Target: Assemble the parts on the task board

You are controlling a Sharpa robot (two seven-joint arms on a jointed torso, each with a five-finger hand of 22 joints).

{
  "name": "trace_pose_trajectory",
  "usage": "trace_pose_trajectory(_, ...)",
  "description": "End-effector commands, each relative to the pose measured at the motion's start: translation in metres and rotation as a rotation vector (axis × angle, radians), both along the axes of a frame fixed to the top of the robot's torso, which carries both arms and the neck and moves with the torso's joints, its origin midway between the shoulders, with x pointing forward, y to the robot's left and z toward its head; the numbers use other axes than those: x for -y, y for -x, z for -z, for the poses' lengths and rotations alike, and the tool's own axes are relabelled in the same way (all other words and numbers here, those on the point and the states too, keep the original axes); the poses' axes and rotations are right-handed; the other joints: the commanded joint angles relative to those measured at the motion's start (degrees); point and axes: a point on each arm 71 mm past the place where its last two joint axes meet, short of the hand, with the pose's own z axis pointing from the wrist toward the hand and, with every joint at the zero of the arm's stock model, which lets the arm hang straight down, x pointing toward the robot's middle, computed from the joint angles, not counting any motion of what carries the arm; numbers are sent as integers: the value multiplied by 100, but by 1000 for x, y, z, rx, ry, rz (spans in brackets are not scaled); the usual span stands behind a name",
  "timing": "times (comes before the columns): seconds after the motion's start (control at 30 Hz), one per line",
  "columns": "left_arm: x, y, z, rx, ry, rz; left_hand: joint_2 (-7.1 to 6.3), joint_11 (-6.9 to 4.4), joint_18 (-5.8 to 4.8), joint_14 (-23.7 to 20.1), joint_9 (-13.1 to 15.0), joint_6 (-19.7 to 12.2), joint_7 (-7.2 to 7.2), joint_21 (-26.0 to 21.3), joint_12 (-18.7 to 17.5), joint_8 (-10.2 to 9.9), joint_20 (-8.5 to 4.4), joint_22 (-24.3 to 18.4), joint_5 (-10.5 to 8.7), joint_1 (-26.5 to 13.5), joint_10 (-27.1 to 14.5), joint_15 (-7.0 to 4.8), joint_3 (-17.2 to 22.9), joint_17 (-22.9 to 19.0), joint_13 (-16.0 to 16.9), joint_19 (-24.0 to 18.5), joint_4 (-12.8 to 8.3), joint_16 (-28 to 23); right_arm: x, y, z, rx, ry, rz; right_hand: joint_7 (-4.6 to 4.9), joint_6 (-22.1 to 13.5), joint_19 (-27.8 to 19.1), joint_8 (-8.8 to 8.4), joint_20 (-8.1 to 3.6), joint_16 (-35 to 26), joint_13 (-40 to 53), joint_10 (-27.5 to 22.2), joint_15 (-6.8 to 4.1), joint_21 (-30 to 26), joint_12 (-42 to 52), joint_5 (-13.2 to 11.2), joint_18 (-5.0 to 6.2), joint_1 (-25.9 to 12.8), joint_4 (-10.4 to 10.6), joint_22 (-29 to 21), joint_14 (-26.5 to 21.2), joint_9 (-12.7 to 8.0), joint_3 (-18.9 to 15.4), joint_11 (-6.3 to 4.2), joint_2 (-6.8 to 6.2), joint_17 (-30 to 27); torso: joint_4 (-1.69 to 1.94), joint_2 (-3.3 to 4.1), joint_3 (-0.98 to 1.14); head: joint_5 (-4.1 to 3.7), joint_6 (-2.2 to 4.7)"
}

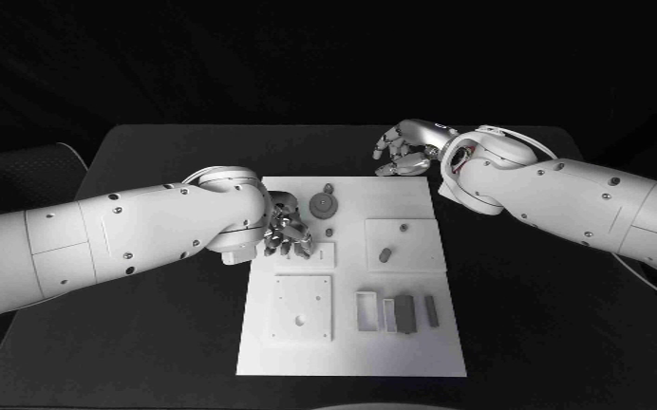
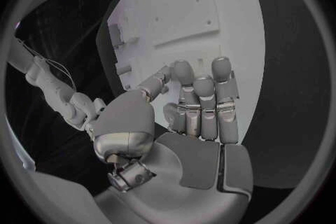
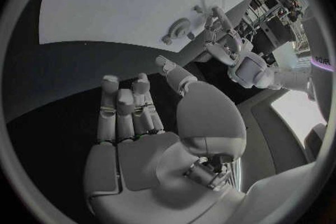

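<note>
The task board point(image 1: 353, 353), a white plate, lies in the middle of the black table point(image 1: 164, 154) in front of you, its long axis running away from you. On it sit small grey parts: a round gear-like part point(image 1: 325, 205) near the far edge, two small pegs point(image 1: 384, 255) in a raised square on the right side, a row of upright bar-shaped pieces point(image 1: 397, 312) nearer you, and a square plate with a hole point(image 1: 301, 307) beside them.

Your left hand point(image 1: 285, 233) hovers over the board's left side, just beside the gear-like part, which lies a little further from you and to the right of it. Its fingers are curled inwards and it most likely holds a part, though whether it touches the board cannot be told. Your right hand point(image 1: 404, 151) is off the board, above the table beyond its far right corner, fingers loosely spread and empty.

The left hand is clearly nearer the parts. No readable writing or labels appear on the board or parts
</note>
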Motion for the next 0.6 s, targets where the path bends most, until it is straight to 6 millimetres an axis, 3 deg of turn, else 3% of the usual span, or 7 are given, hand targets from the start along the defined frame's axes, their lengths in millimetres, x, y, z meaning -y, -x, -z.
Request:
trace_pose_trajectory(0.03, 3, 1, 0, 0, 1, 16, -46, -108, -16, -157, 963, 601, -395, 25, 46, 26, -84, 123, -183, 65, -118, -127, -30, -33, -15, -85, -7, 43, -2, 1, 0, -6, 12, -12, 48, 4, -7, 1, 19, -10, -6, -28, -20, -19, 23, 28, 74, 10, -1, 71, 28, -10, -21, 31, 45, 6, 0, -1, 0, 1, -3)
trace_pose_trajectory(0.23, 2, 1, 0, 1, 5, 15, -272, -105, -15, -174, 990, 603, -391, 34, 68, 9, -79, 118, -278, -84, -128, -128, -157, -95, -36, -87, 111, 85, -2, 1, 1, -8, 12, -13, 48, 3, -8, 0, 20, -10, -7, -28, -20, -20, 23, 28, 74, 7, 1, 71, 27, -12, -23, 32, 43, 6, 1, -1, -1, -2, -9)
trace_pose_trajectory(0.3, 3, 1, 0, 3, 9, 15, -249, -107, -7, -191, 1014, 595, -394, 36, 82, 3, -84, 119, -273, -169, -140, -133, -340, -125, -44, -105, 73, 113, -2, 1, 1, -8, 13, -13, 48, 2, -8, -1, 20, -10, -7, -29, -20, -20, 23, 28, 74, 6, 2, 71, 27, -12, -23, 32, 43, 6, 1, -1, -1, -2, -9)
trace_pose_trajectory(0.6, 3, 1, 0, 6, 14, 14, -356, -108, -1, -212, 1045, 588, -393, 32, 96, -7, -86, 112, -294, -314, -151, -137, -500, -163, -56, -113, 133, 145, -2, 1, 1, -8, 13, -14, 49, -1, -9, -3, 21, -11, -10, -31, -20, -21, 24, 28, 74, 2, 5, 71, 26, -15, -25, 33, 42, 5, 1, 0, 0, -2, -9)
